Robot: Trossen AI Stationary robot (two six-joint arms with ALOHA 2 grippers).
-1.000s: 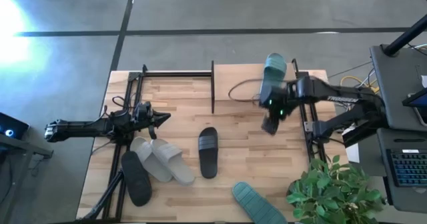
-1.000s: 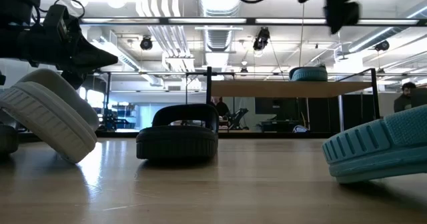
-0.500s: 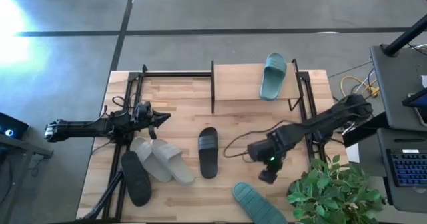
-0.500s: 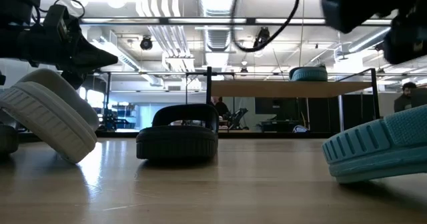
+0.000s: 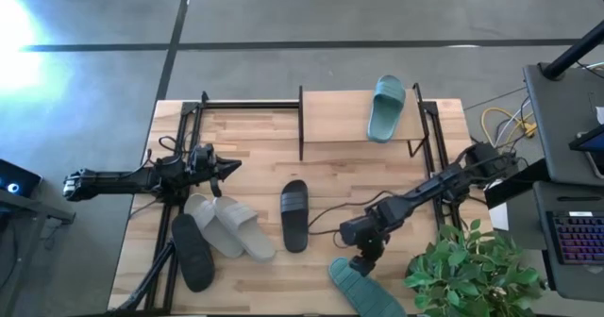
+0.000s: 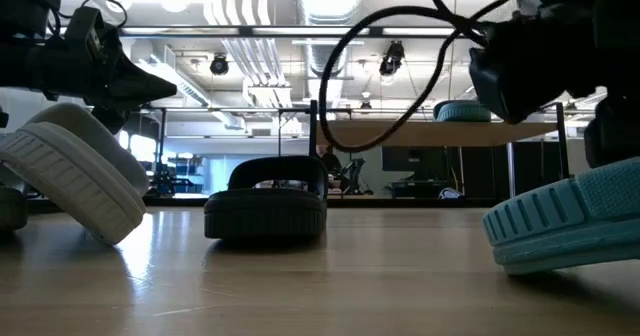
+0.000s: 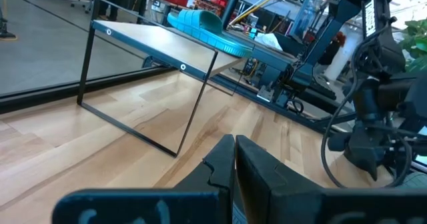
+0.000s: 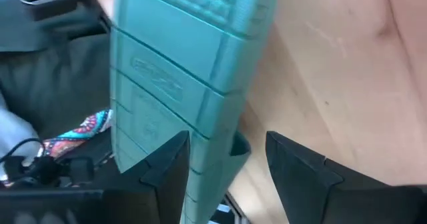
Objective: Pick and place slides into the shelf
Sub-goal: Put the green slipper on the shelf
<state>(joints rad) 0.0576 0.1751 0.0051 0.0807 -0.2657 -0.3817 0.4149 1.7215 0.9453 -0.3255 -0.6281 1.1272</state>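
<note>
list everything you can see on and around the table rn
shelf: 1, light wood top, black frames, far side of table
teal slides: 2, one on the shelf top, one at the table's near edge
black slides: 2, one mid-table, one near left
grey slides: 2, overlapping, near left
plant: 1, green, near right corner
table: 1, light wood
keyboard: 1, dark, off the table's right
left gripper: shut, waiting at left
right gripper: open, over the near teal slide

Six slides showed: two teal [image 5: 386, 108] [image 5: 366, 288], two grey [image 5: 243, 227] [image 5: 208, 219], two black [image 5: 294, 215] [image 5: 192, 252]; one shelf [image 5: 335, 117], one potted plant [image 5: 469, 270].
</note>
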